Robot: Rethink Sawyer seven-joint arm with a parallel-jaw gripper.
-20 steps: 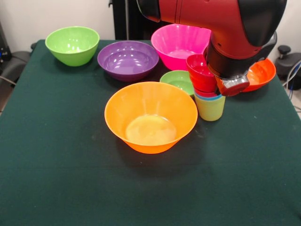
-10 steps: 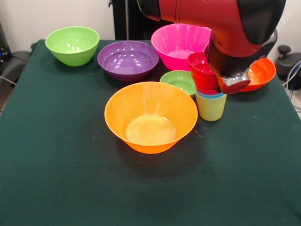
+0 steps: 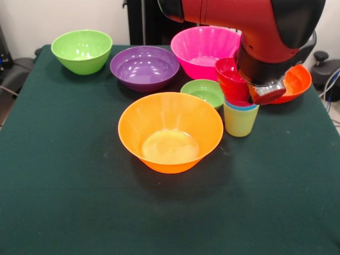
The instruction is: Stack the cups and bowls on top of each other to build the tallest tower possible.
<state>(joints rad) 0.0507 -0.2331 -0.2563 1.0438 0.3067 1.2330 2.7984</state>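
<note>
Red bowl point(image 3: 231, 79) and arm shifted slightly right and up on tower point(image 3: 239, 109), grip state hidden, tower seemingly unsettled.

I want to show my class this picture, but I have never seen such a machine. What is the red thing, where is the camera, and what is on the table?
The red and black arm is a robot's, seen from across a green-clothed table. Its gripper is hidden behind the arm's end, so open or shut cannot be told. Beneath it stands a small tower: a yellow-green cup lowest, a blue rim, then red pieces. Loose bowls surround it: orange bowl, purple bowl, pink bowl, lime bowl, small green bowl, red-orange bowl.
</note>
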